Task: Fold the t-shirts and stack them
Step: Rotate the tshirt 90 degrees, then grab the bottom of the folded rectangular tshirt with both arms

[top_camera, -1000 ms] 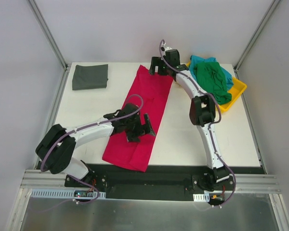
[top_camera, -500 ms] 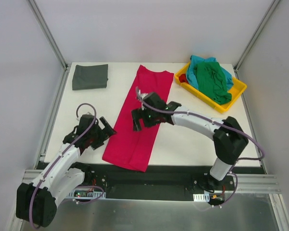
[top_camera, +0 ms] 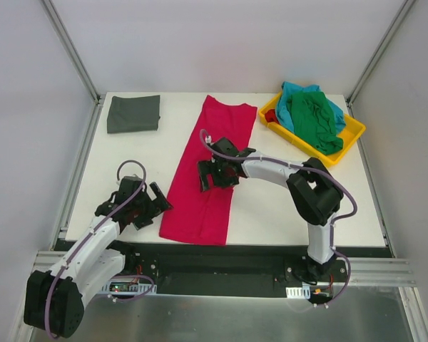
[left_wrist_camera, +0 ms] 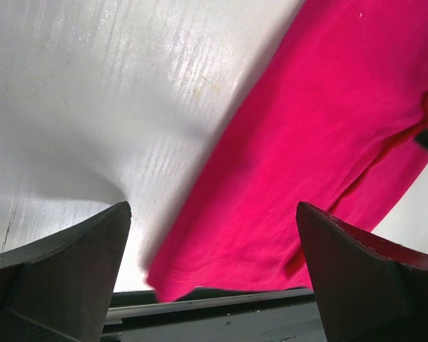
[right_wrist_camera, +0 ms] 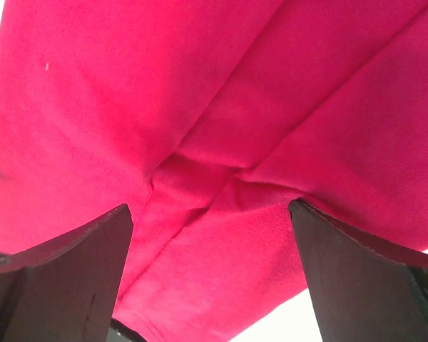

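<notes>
The crimson red t-shirt lies folded into a long strip down the middle of the table, its near end at the front edge; it also shows in the left wrist view and the right wrist view. The dark grey t-shirt lies folded at the back left. The green t-shirt and the teal t-shirt lie crumpled in the yellow tray. My left gripper is open and empty, just left of the red shirt's near end. My right gripper is open, low over the strip's middle.
The table's front edge and a dark rail run just below the red shirt's near hem. Metal frame posts stand at the back corners. The tray sits at the back right corner.
The left arm swung off the red shirt to its left and settled there. The right arm came from the far end to the strip's middle. The shirt's near end now lies straighter.
</notes>
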You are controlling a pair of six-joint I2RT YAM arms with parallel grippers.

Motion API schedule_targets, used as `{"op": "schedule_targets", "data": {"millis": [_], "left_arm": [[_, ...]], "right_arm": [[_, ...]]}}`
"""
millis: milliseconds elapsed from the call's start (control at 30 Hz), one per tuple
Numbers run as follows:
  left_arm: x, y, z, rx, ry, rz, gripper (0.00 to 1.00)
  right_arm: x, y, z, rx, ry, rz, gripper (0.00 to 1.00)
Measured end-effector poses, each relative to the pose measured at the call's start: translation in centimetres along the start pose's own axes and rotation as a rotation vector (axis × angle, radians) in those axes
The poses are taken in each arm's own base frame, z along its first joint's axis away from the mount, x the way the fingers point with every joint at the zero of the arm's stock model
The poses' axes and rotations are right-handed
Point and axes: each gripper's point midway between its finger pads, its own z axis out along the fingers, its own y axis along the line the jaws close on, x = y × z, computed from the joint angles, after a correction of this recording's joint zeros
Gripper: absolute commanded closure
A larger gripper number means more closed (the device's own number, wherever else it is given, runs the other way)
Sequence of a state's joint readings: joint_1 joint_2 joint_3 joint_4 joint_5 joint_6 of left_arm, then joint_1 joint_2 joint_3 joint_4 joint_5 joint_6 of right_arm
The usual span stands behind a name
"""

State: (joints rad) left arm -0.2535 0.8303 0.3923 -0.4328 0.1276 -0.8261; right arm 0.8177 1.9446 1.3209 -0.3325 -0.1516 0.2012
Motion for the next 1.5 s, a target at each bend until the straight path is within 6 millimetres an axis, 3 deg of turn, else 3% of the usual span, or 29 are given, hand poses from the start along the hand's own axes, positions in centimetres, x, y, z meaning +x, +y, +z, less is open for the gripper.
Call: {"op": "schedule_targets", "data": {"millis": [233,367,467,600,733,800,933,1033,1167,1233,1267,1500], "left_arm": [[0.6,-0.9,-0.6,0.070,0.017,0.023,0.03],[2.0,-1.7,-0.5,0.123,0.106,0.039,0.07],[3.6,-2.6,-0.2,0.178,0.169,0.071,0.16],[7.0,-3.7,-0.3,0.218,0.264,0.181,0.34],[7.2,-3.5,0.3,0.199,0.260,0.193,0.43],[7.1,-3.2,0.6,0.181,0.260,0.191,0.45],[7.2,-3.8,1.0,0.200,0.274,0.194,0.50],[7.6,-4.3,1.3,0.218,0.282,0.211,0.61],[7.9,-4.2,1.7,0.202,0.292,0.208,0.80],[7.9,-4.0,2.0,0.190,0.295,0.203,0.97],[7.9,-3.9,2.2,0.185,0.298,0.206,1.00],[8.2,-4.4,2.6,0.190,0.327,0.203,1.00]], "right_arm": [[-4.2,-4.8,-0.4,0.062,-0.055,0.050,0.04],[-4.0,-6.5,-1.1,0.093,-0.033,0.025,0.04],[-2.4,-5.8,-2.7,0.112,-0.027,-0.035,0.04],[0.3,-3.1,-7.9,0.130,-0.128,-0.145,0.04],[3.3,-2.0,-13.3,0.087,-0.312,-0.158,0.04],[4.9,-2.8,-14.0,0.060,-0.364,-0.112,0.04],[10.3,-5.8,-11.4,0.078,-0.304,-0.024,0.04],[13.7,-6.8,-9.8,0.107,-0.228,-0.009,0.04],[14.3,-5.8,-9.5,0.098,-0.231,-0.001,0.02],[14.4,-5.5,-9.3,0.101,-0.236,0.009,0.03],[14.6,-5.4,-9.0,0.107,-0.233,0.016,0.05],[15.5,-5.6,-8.3,0.145,-0.209,0.059,0.22]]}}
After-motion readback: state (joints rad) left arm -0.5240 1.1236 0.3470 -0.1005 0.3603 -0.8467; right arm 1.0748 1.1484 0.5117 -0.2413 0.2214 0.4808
